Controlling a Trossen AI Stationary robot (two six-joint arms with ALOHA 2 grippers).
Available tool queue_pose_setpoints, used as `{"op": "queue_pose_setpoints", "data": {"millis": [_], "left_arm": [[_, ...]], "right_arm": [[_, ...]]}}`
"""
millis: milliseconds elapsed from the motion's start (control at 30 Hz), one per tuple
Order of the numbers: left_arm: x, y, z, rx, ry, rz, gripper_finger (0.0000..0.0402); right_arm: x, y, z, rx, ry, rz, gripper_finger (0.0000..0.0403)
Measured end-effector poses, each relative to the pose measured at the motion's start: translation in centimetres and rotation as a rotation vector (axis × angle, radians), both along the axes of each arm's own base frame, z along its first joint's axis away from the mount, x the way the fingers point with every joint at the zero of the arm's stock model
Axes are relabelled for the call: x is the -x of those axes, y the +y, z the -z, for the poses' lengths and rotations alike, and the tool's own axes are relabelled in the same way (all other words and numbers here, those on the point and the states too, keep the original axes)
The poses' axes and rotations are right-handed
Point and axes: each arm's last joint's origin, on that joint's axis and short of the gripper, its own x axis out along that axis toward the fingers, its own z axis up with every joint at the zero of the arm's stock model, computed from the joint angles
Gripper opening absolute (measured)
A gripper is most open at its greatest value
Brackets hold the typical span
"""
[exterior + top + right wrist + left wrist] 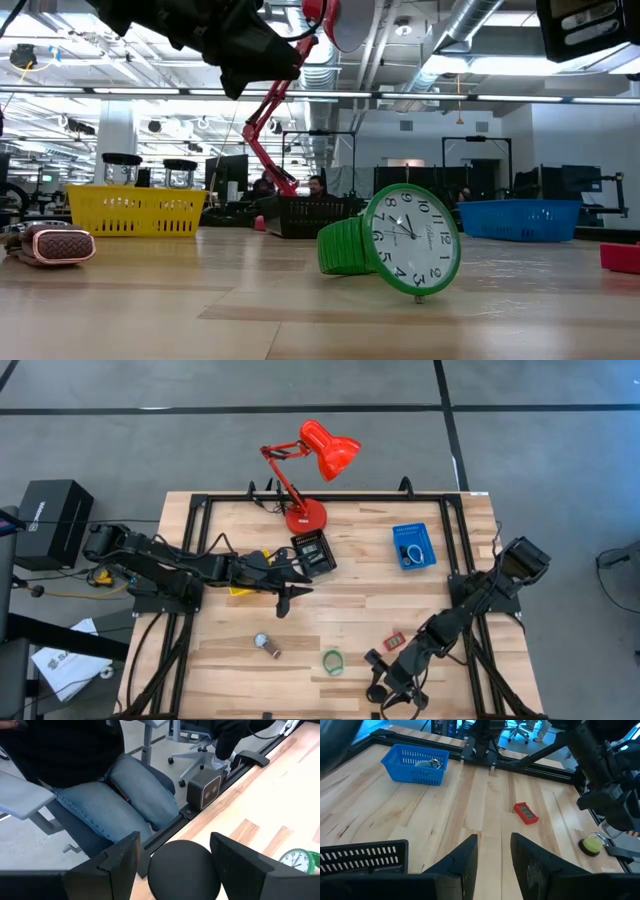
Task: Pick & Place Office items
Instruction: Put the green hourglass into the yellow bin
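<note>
1. Clear jar with a black round lid [184,869] sits directly between the right gripper [175,865] fingers, jaws wide, at the table's near edge.
2. Not gripped yet; closing looks sufficient.
3. Left gripper [492,855] hovers mid-table, narrow gap, empty; far from jar.

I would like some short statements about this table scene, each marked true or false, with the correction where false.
1. The green watch lies inside the blue tray. False: it lies on the bare wood near the table's front edge.
2. The red lamp stands at the far edge of the table. True.
3. The right gripper has open jaws with a clear jar with a black round lid between them. True.
4. The small red piece sits in the yellow tray. False: it lies on the table.
</note>
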Motion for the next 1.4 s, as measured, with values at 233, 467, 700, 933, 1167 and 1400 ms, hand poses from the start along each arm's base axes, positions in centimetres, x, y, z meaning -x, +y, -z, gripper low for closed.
{"op": "queue_pose_setpoints", "data": {"millis": [233,467,700,933,1167,1400], "left_arm": [[-0.01,-0.01,-0.03,0.000,-0.003,0.000,0.0110],[-0.03,-0.01,-0.08,0.001,-0.009,0.000,0.0110],[-0.04,-0.02,-0.10,0.001,-0.011,0.000,0.0110],[-0.04,-0.02,-0.11,0.001,-0.012,0.000,0.0110],[-0.04,-0.01,-0.12,0.002,-0.013,0.000,0.0110],[-0.04,-0.01,-0.12,0.002,-0.013,0.000,0.0110]], "right_arm": [[0.01,-0.01,0.02,0.004,-0.002,-0.003,0.0231],[-0.01,0.01,-0.03,0.017,-0.027,-0.017,0.0231],[-0.15,0.14,-0.39,-0.010,-0.060,-0.017,0.0231],[-0.21,0.18,-0.55,0.003,-0.102,-0.036,0.0231],[-0.40,0.16,-0.89,0.011,-0.173,-0.085,0.0224],[-0.48,0.11,-0.95,-0.015,-0.152,-0.066,0.0237]]}}
